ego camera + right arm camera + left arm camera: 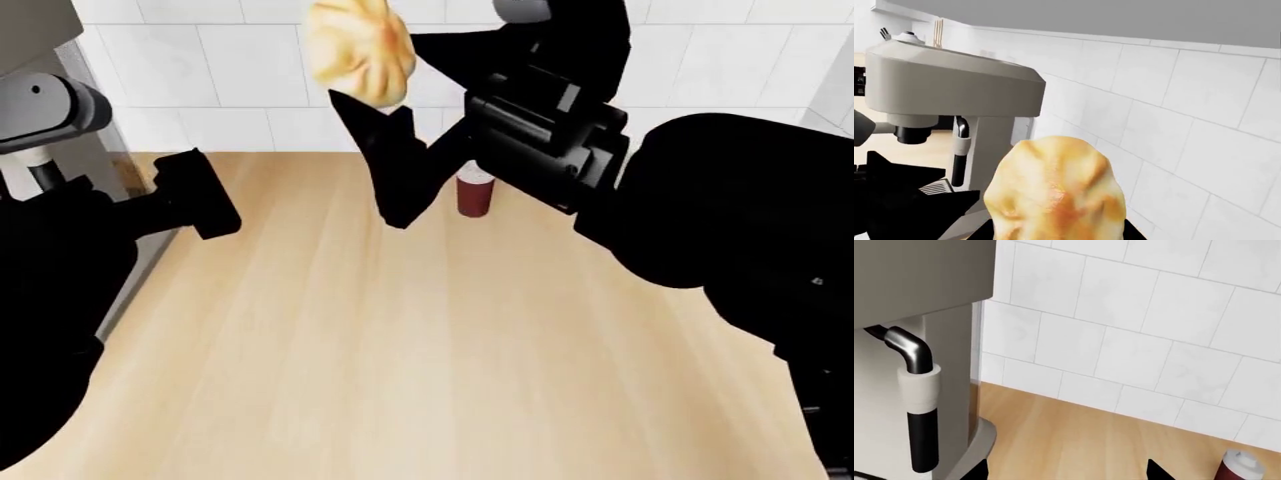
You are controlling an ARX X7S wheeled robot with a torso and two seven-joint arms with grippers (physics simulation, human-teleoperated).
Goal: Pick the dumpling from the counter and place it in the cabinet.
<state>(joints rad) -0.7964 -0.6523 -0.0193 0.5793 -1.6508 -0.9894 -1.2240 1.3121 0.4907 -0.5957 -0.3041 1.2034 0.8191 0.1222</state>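
The dumpling [358,48], pale cream with golden-brown streaks, is held high in front of the white tiled wall, well above the counter [400,350]. My right gripper [363,100] is shut on its lower part. In the right wrist view the dumpling [1054,190] fills the low centre and hides most of both black fingers. My left gripper [200,195] hovers low at the counter's left side by the coffee machine. Its two fingertips [1157,471] stand wide apart, open, with only bare wood between them. A flat grey underside [1121,20] runs above the tiles; the cabinet's front is out of view.
A grey coffee machine [954,85] with a black steam wand [921,405] stands at the counter's left end, close to my left arm. A dark-red bottle with a white cap [475,192] stands near the tiled wall [1141,325], below the raised right arm.
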